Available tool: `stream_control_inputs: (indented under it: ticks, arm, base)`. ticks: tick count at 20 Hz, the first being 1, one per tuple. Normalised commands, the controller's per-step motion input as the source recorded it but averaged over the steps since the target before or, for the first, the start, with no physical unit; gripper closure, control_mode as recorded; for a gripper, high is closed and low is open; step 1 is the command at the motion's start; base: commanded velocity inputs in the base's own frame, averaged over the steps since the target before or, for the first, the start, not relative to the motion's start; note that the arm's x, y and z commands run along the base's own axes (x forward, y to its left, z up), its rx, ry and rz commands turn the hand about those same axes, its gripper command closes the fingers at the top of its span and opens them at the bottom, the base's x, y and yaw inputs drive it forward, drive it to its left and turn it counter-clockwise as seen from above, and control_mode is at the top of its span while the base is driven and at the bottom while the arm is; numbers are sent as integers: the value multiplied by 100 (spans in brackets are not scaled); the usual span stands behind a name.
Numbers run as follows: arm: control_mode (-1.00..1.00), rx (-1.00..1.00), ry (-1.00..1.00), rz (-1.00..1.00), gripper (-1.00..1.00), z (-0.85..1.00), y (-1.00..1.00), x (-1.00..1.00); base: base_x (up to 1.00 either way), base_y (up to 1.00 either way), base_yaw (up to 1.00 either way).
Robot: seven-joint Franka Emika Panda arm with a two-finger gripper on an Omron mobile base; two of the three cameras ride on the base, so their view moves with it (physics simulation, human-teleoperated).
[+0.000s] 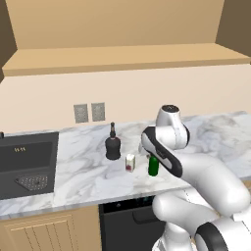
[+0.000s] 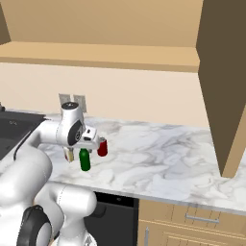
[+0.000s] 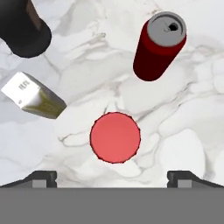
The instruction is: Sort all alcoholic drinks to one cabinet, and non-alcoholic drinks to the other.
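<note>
Slim green glass bottle with red cap (image 3: 115, 137) — upright on white marble counter (image 1: 83, 169), between tiny white carton (image 3: 34, 96) and short red can (image 3: 159, 46) | long axis vertical, straight below two-finger gripper (image 3: 113, 177) | jaws spread wide, empty — poised for descent over cap

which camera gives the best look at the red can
The hand view: the red can shows whole, from above, silver top and side clear. The right base view shows it small beside the arm. In the left base view I cannot pick it out.
</note>
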Motion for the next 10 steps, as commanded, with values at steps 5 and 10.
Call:
stream_control_inputs:
  ticks: [5, 10]
  arm:
    - [-100, 0, 0, -2, -100, -18, 0, 0]
    - [-100, 0, 0, -2, -100, -13, 0, 3]
  base:
    - [0, 0, 0]
    - [0, 0, 0]
